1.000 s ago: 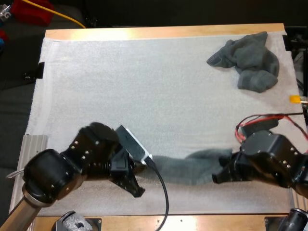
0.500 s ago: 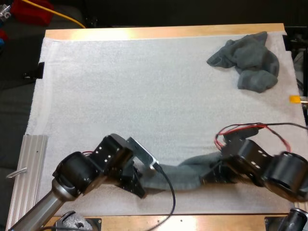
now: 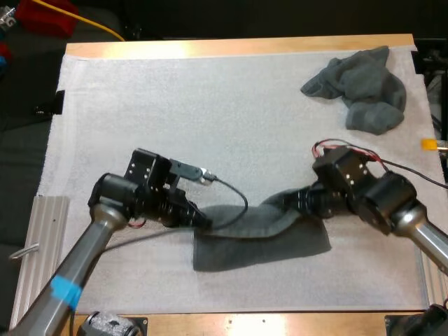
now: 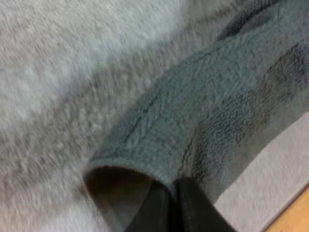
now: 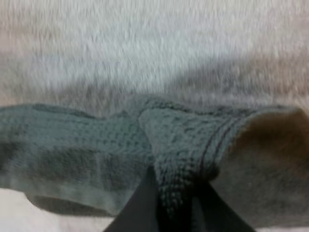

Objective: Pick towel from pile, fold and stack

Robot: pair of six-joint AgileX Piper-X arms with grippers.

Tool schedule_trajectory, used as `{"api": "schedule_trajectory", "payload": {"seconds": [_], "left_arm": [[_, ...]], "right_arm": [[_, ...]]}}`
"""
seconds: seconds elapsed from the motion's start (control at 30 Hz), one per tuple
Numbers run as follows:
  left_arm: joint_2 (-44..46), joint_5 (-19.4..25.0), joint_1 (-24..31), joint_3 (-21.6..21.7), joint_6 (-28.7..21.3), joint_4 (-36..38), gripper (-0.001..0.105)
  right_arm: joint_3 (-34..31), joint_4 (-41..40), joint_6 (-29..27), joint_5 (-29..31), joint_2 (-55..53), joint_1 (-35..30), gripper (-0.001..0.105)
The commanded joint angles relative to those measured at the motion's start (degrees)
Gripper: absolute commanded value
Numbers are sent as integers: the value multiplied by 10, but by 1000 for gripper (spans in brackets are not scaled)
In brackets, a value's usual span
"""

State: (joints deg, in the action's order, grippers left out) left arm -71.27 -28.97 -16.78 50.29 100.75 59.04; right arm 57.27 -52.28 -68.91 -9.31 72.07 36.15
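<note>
Where the towel lay: the towel [image 3: 260, 236] was on the near part of the white mat [image 3: 210, 126], between the two arms. Its lower part was flat, and the edge between the grippers was raised.
Left gripper: the left gripper [image 3: 200, 218] was at the towel's left corner. Its fingers [image 4: 195, 212] were closed on the hem, with the cloth pressed between them.
Right gripper: the right gripper [image 3: 302, 201] was at the right corner. Its fingers [image 5: 137, 208] pinched a bunched edge in the same way.
Reason for the hold: I judge that both corners of one edge were taken so that the towel could be laid out flat on the mat.
Crumpled pile: the crumpled pile [image 3: 360, 87] sat at the far right corner of the mat, well apart, probably to leave room for the folding.
Writing: no brand, label or writing could be read on the towel, the mat or the wooden table [image 3: 238, 46].
</note>
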Motion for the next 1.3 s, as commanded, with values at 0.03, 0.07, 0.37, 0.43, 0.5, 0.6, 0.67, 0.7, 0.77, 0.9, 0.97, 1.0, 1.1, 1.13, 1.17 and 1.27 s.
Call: {"api": "schedule_trajectory", "payload": {"seconds": [0.03,0.07,0.37,0.43,0.5,0.6,0.67,0.7,0.77,0.9,0.97,1.0,1.1,1.13,1.17,1.27], "left_arm": [[-21,-21,17,2,-2,-21,0],[-35,-31,27,2,3,-31,0],[-127,-155,86,2,122,-153,0],[-141,-173,96,2,148,-172,0],[-151,-180,107,2,168,-188,0],[-161,-180,122,2,205,-219,0],[-164,-181,134,2,229,-248,0],[-164,-181,136,2,238,-256,0],[-164,-182,145,2,263,-284,0],[-164,-182,158,2,302,-324,0],[-164,-179,164,2,324,-346,0],[-164,-179,165,2,334,-352,0],[-164,-176,167,2,354,-371,0],[-164,-176,167,2,358,-377,0],[-164,-176,167,2,360,-384,0],[-164,-176,167,2,369,-408,4]], "right_arm": [[2,21,9,-28,12,-23,1],[2,32,12,-43,22,-36,1],[2,145,105,-165,98,-118,1],[2,169,128,-182,113,-128,1],[2,192,147,-193,127,-134,1],[2,224,176,-202,151,-143,1],[2,255,181,-206,163,-147,1],[2,261,184,-204,166,-148,1],[2,293,201,-197,171,-148,1],[0,341,244,-163,174,-149,1],[-7,373,285,-143,174,-154,1],[-10,385,301,-139,174,-155,1],[-28,433,354,-131,174,-164,1],[-34,447,373,-130,174,-167,1],[-39,454,385,-124,174,-169,1],[-50,473,410,-121,174,-172,8]]}}
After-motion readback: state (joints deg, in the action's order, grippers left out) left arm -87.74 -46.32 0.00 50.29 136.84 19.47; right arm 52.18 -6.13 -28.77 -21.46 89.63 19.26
